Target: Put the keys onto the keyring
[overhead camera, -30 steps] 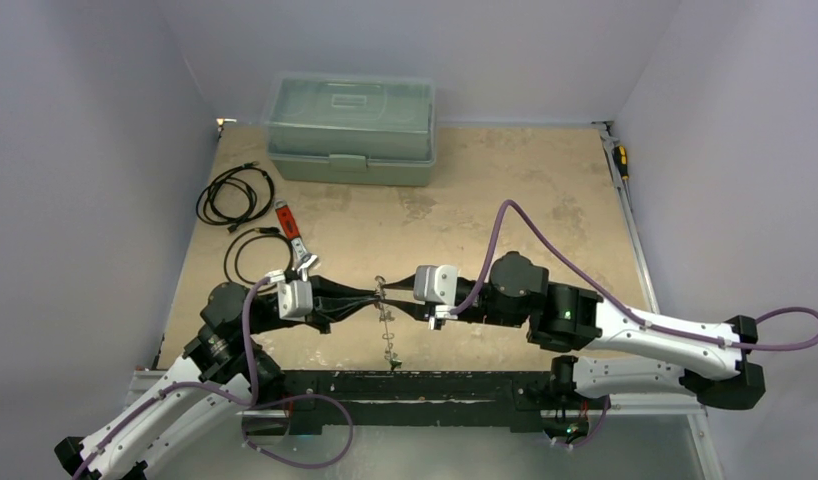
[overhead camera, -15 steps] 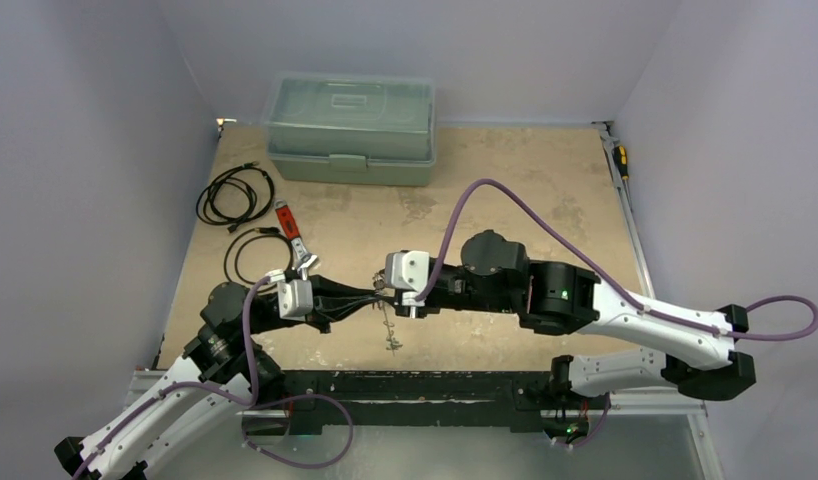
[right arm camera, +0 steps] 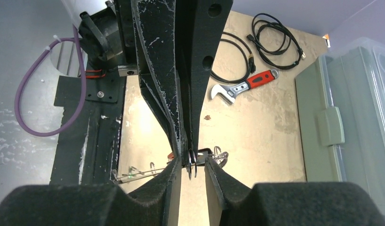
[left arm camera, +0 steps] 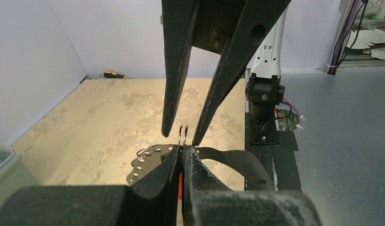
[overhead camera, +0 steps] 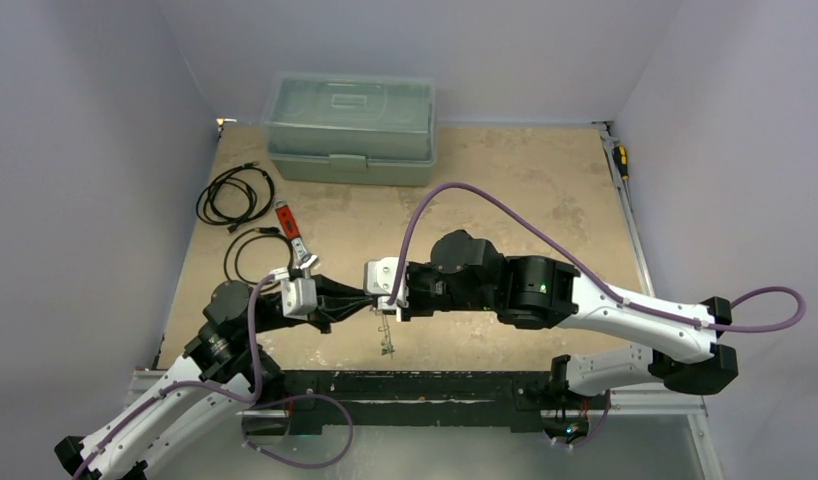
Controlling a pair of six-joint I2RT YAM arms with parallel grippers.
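**Keyring held between two grippers; threading step judged under way.**
The keyring (left arm camera: 181, 134) is clamped edge-on by the left gripper (left arm camera: 182, 151) at frame centre. The right gripper (right arm camera: 192, 165) is set astride it, jaws narrowly apart. Keys (overhead camera: 386, 340) are seen dangling just below. A second, careful grip on the ring is judged necessary next.

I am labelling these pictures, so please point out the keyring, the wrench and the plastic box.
keyring (left arm camera: 183, 136): left wrist view, its thin upper edge.
wrench (right arm camera: 244, 85): right wrist view, where the red handle begins.
plastic box (overhead camera: 350, 120): top external view, middle of the lid.
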